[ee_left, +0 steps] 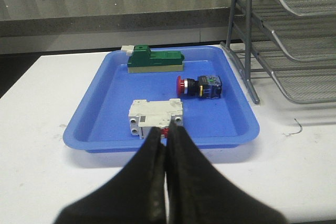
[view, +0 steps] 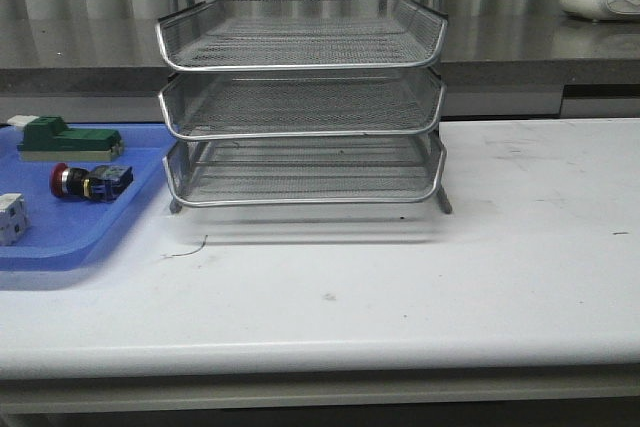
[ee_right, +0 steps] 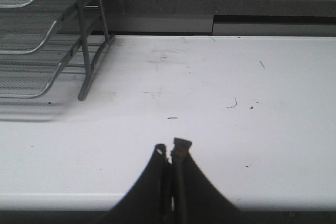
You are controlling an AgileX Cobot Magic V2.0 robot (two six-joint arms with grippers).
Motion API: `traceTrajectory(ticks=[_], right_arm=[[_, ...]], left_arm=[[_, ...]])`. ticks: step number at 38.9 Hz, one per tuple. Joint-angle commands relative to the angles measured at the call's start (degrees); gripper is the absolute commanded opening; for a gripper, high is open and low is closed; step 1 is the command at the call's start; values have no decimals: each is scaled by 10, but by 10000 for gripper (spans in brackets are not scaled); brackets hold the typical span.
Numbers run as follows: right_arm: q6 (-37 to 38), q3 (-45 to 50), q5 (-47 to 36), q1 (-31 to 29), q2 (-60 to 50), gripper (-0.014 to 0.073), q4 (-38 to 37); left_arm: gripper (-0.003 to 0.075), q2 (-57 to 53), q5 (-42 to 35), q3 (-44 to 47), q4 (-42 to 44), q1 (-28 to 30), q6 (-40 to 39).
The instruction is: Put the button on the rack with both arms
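Lying in blue tray (view: pixel 70 237): button (view: pixel 90 181), beside rack (view: pixel 300 107).

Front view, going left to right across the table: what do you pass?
White block → red-headed button on the blue tray → wire rack → bare white table.
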Motion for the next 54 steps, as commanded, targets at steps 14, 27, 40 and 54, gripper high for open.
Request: traceTrajectory(ticks=[14, 27, 40, 54], right_arm=[[1, -2, -47, -3, -10, -62, -2], [1, -2, -47, -3, -10, -62, -2], [1, -2, -49, -3, -10, -62, -2], [1, -37, -84, -3, -10, -62, 6]], left_arm=[[-19, -13, -49, 5, -5, 2, -5], [-19, -13, -49, 5, -5, 2, -5], [-19, -13, -53, 5, -5, 2, -5], [-19, -13, -268, 5, -5, 2, -5]])
